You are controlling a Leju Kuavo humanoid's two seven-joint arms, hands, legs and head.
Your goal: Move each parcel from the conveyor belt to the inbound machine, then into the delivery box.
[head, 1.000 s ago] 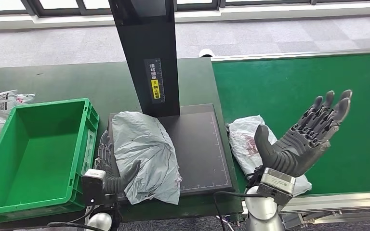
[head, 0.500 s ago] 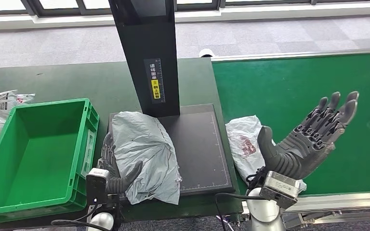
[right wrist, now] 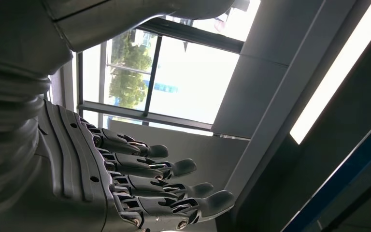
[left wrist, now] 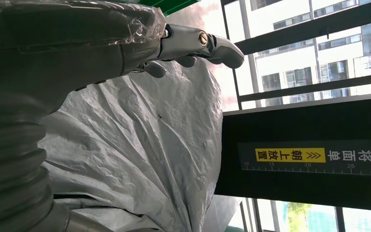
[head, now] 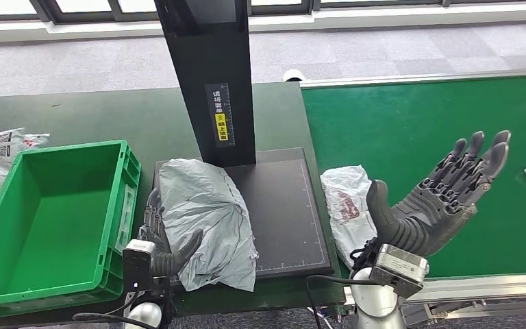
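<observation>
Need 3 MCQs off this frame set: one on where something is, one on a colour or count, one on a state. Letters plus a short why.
1. Where does the grey parcel lie?
A. in the crate
B. on the black scanner platform
C. on the belt

2. What colour is the crate beside the platform?
A. blue
B. grey
C. green

3. What is the state of the right hand?
A. raised above the belt, fingers apart, holding nothing
B. closed round a white parcel
C. resting flat on the platform

Answers:
1 B: the head view shows the grey parcel on the dark platform under the black column, with the left hand against its left edge.
2 C: its walls and floor are bright green.
3 A: the fingers are spread with nothing between them; the white parcel lies on the belt below it.
</observation>
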